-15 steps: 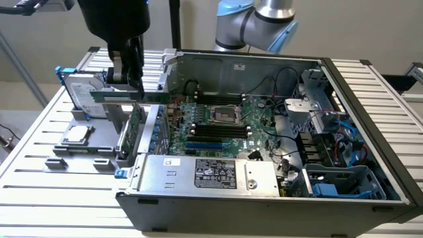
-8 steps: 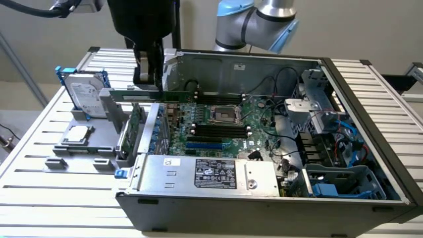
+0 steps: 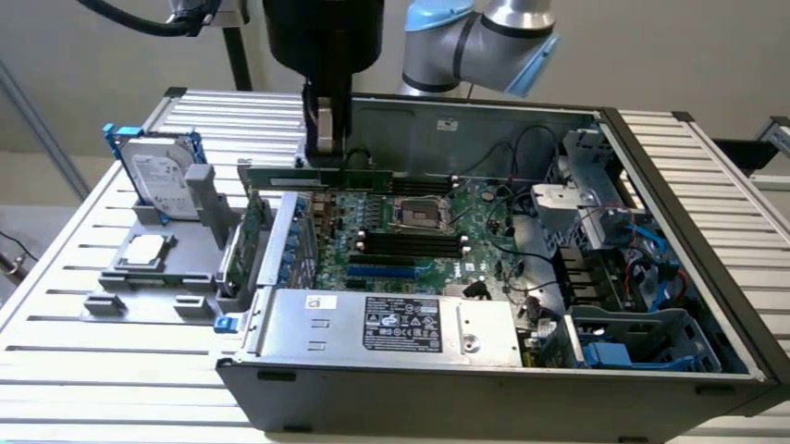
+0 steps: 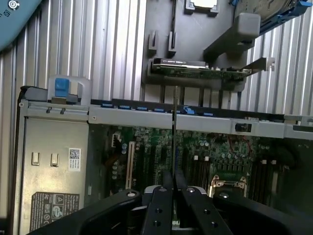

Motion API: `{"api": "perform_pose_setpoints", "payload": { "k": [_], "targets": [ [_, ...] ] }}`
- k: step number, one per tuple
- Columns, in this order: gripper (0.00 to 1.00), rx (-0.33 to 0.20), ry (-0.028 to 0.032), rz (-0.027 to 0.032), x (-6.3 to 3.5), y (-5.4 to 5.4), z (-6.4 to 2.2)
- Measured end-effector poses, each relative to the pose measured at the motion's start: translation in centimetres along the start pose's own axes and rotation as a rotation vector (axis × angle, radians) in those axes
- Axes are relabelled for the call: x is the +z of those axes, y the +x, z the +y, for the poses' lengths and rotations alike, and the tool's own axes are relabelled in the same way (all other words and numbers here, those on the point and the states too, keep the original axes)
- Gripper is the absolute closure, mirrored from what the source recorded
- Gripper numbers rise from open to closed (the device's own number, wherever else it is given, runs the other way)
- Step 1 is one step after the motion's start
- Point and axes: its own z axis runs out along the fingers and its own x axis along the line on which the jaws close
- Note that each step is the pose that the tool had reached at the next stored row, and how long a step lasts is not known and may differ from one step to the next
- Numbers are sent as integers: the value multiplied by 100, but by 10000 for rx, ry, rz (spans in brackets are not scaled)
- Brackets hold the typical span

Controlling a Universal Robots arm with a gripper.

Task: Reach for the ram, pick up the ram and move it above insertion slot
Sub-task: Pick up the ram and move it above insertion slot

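Observation:
My gripper point(image 3: 325, 153) hangs over the far left part of the open computer case point(image 3: 691, 213), shut on the ram point(image 3: 358, 178). The ram is a long thin green stick held level, above the motherboard point(image 3: 482, 264). In the wrist view the ram point(image 4: 174, 127) appears edge-on as a thin line running out from between the black fingers point(image 4: 161, 205) of the gripper point(image 4: 174, 185). The dark memory slots point(image 3: 408, 242) lie on the motherboard, lower in the exterior view than the ram and slightly toward that view's right.
A grey fixture point(image 3: 148, 277) on the exterior view's left holds a hard drive point(image 3: 163, 176) and a processor chip point(image 3: 146, 248). A larger green expansion card point(image 3: 255, 236) stands beside the case wall. The power supply point(image 3: 383, 324) fills the case's near side; cables and a drive cage point(image 3: 605, 222) sit on that view's right.

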Motion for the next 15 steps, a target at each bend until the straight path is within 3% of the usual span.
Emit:
{"api": "perform_pose_setpoints", "payload": {
  "k": [8,15],
  "targets": [
    [87,0,-1,-1,-4,-36,-354],
    [87,0,0,-2,15,-177,-570]
  ]
}}
